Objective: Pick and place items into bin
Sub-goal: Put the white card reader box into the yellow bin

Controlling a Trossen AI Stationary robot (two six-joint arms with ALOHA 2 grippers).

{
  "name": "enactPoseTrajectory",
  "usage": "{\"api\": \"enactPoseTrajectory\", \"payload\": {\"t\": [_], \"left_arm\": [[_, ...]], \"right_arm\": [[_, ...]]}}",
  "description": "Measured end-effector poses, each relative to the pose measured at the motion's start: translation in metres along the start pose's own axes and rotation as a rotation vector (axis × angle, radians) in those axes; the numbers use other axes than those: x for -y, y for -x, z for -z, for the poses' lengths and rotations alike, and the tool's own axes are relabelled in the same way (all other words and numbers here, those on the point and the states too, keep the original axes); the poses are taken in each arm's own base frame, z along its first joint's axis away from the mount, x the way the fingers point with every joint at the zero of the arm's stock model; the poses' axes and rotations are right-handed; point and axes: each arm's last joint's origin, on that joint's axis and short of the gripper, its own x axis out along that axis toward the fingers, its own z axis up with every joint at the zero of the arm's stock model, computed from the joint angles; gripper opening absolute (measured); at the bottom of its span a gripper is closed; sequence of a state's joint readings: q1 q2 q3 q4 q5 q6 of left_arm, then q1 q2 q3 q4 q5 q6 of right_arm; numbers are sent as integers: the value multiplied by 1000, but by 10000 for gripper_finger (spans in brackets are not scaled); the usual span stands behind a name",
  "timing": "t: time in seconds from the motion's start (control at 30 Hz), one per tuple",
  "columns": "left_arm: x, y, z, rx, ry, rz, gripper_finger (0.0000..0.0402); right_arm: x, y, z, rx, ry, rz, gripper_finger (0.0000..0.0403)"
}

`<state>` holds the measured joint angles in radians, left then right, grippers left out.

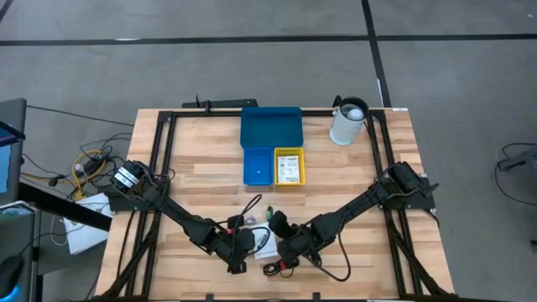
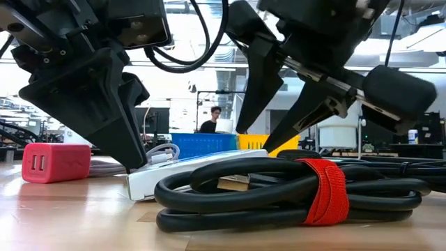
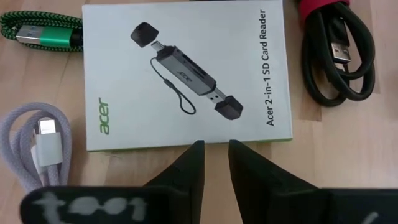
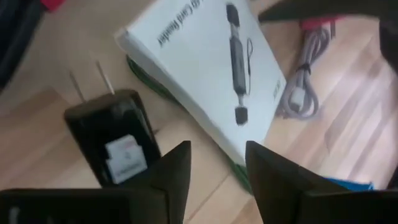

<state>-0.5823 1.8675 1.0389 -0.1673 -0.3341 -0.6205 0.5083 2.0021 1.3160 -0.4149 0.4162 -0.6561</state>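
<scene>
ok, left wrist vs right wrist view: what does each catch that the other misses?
Only left wrist: the metal plugs of the coiled black cable and the green braided cable.

Only right wrist: a black plug adapter with two prongs, lying beside the box, and the right gripper, fingers apart.

Both: the white card reader box, the grey cord and the wooden table. The left gripper points at the box edge, fingers slightly apart.

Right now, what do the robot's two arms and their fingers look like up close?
Both arms are dark, nearly black, built of jointed segments with black cables looping off them. The left gripper ends in two flat, tapering black fingers above a strip with smudged white marks. The right gripper has similar wedge-shaped black fingers.
</scene>
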Motion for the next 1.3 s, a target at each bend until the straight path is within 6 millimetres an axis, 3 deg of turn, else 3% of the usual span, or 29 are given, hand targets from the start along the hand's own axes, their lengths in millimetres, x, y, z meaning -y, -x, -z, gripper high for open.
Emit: {"api": "enactPoseTrajectory", "payload": {"t": [0.37, 1.3], "left_arm": [[-3, 0, 5, -49, 22, -22, 62], [-4, 0, 4, -29, 30, -48, 62]], "right_arm": [[-15, -25, -2, -49, 82, 11, 137], [-12, -24, -8, -23, 58, 80, 133]]}}
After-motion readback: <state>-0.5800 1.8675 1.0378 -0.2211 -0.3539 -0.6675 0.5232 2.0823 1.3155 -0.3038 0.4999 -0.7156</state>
